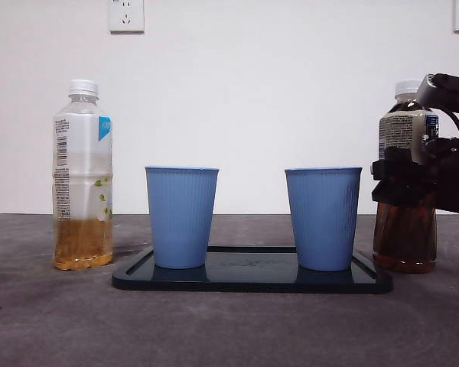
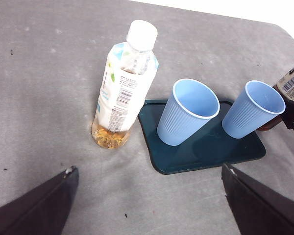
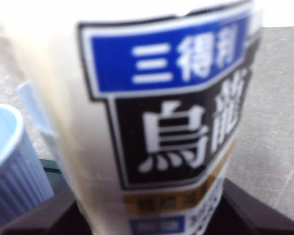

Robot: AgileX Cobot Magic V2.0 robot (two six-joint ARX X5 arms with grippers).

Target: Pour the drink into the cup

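Observation:
A dark tea bottle [image 1: 404, 229] with a white cap stands on the table just right of the black tray [image 1: 252, 279]. My right gripper [image 1: 404, 177] is shut on its middle; in the right wrist view the label [image 3: 166, 112] fills the picture between the jaws. Two blue ribbed cups stand upright and empty on the tray, the left cup [image 1: 181, 216] and the right cup [image 1: 323, 218]. The right cup [image 3: 10, 171] is next to the held bottle. My left gripper [image 2: 149, 168] is open and empty, held high above the table in front of the tray [image 2: 206, 152].
A clear bottle [image 1: 83, 176] with a white label and a little amber tea stands left of the tray; it also shows in the left wrist view [image 2: 125, 88]. The table is dark grey, and a white wall stands behind it.

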